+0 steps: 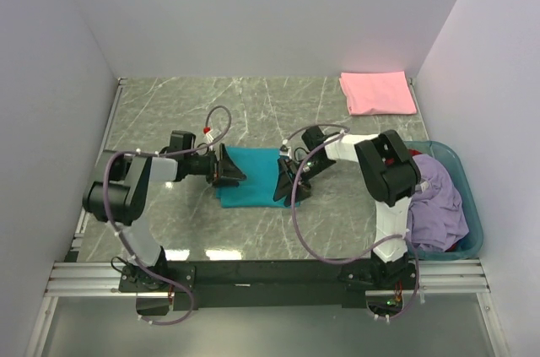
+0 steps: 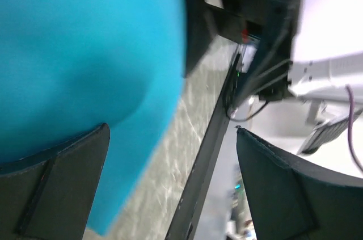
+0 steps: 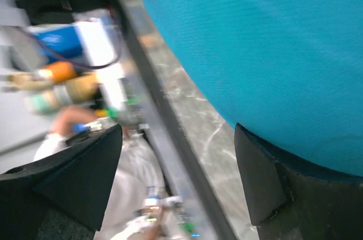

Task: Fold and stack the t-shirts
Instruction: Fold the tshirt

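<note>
Folded teal cloth t-shirt (image 1: 253, 173) lies flat near the middle of the grey marble-patterned table (image 1: 169, 112), a compact rectangle. Left gripper (image 1: 229, 167) sits at its left edge, right gripper (image 1: 287, 180) at its right edge, the two facing each other across the cloth. Both are released, jaws spread wide with nothing between them. In the blurred wrist views one dark finger (image 2: 54, 183) of each gripper lies low against the teal fabric; contact possible, cannot be confirmed. Folded pink cloth t-shirt (image 1: 377, 93) rests at the far right corner, well apart from the teal one. Rigid teal plastic basket (image 1: 474, 213) stands at the right edge and holds a crumpled lavender cloth shirt (image 1: 439, 197).
</note>
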### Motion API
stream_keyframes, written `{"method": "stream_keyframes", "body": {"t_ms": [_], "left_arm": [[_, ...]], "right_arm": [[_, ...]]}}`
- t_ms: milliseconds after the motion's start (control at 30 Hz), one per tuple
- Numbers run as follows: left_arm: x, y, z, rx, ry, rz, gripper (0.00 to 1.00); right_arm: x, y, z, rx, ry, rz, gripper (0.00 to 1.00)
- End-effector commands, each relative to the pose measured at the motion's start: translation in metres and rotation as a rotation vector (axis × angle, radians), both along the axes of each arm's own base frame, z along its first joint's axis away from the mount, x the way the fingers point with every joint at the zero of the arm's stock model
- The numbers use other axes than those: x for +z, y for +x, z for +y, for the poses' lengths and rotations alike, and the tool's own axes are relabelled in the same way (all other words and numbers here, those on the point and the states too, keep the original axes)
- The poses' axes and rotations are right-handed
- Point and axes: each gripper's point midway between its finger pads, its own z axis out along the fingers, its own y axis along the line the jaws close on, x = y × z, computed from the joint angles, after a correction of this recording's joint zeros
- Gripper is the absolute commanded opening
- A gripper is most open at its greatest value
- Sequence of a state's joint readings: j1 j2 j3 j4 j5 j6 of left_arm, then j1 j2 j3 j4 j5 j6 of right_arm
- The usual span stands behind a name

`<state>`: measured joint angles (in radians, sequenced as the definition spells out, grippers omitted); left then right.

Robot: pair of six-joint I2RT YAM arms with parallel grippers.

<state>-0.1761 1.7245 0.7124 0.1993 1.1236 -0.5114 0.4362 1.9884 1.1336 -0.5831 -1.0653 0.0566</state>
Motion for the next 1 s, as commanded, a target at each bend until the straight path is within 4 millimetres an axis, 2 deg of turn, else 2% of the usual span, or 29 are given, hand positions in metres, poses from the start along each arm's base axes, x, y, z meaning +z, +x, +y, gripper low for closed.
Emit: {"method": "stream_keyframes", "body": {"t_ms": [0,67,133,200,233,300,367,400,467,500,567,600,633,667,733,833,900,967], "left_arm": [[-0.014,0.022,0.007,0.075,-0.013,0.046,0.99],[-0.023,0.027,0.017,0.101,0.008,0.066,0.99],[-0.029,0.02,0.021,0.09,0.033,0.095,1.0],[-0.008,0.017,0.02,0.044,0.005,0.037,0.99],[0.001,0.016,0.02,0.036,-0.002,0.027,0.99],[0.029,0.024,0.018,0.045,-0.029,-0.026,0.99],[0.053,0.045,0.009,0.065,-0.066,-0.122,1.0],[0.056,0.054,0.005,0.09,-0.081,-0.086,0.99],[0.068,0.079,-0.002,0.113,-0.1,-0.15,0.99],[0.059,0.089,-0.003,0.147,-0.11,-0.092,0.99],[0.06,0.111,-0.002,0.192,-0.127,-0.128,0.99],[0.048,0.119,-0.002,0.226,-0.133,-0.077,1.0],[0.044,0.123,-0.003,0.24,-0.141,-0.068,0.99],[0.041,0.129,-0.003,0.254,-0.149,-0.061,0.99],[0.029,0.14,-0.001,0.293,-0.167,-0.037,0.98],[0.008,0.156,0.019,0.377,-0.147,0.012,0.96],[-0.007,0.16,0.032,0.422,-0.119,0.062,0.93],[-0.004,0.166,0.048,0.454,-0.104,0.057,0.89]], "right_arm": [[-0.022,0.014,-0.018,-0.033,-0.057,0.002,0.87],[-0.027,0.02,-0.027,-0.038,-0.081,0.002,0.86],[-0.02,0.017,-0.033,-0.015,-0.082,0.006,0.85],[0.005,0.022,-0.031,-0.001,-0.052,-0.039,0.84],[0.029,0.032,-0.026,0.0,-0.004,-0.109,0.84],[0.056,0.051,-0.019,-0.055,0.056,-0.149,0.85],[0.082,0.075,-0.012,-0.118,0.124,-0.193,0.86],[0.089,0.094,-0.004,-0.166,0.147,-0.223,0.86],[0.091,0.122,0.003,-0.206,0.15,-0.277,0.86],[0.093,0.137,0.008,-0.234,0.16,-0.291,0.86],[0.08,0.157,0.013,-0.263,0.147,-0.278,0.86],[0.077,0.169,0.016,-0.294,0.153,-0.283,0.86],[0.06,0.171,0.017,-0.312,0.143,-0.253,0.86],[0.052,0.175,0.018,-0.329,0.14,-0.249,0.86],[0.028,0.191,0.015,-0.387,0.103,-0.232,0.86],[0.002,0.213,0.0,-0.482,0.032,-0.234,0.86],[-0.009,0.224,-0.011,-0.521,-0.02,-0.251,0.86],[-0.004,0.238,-0.02,-0.549,-0.049,-0.292,0.86]]}}
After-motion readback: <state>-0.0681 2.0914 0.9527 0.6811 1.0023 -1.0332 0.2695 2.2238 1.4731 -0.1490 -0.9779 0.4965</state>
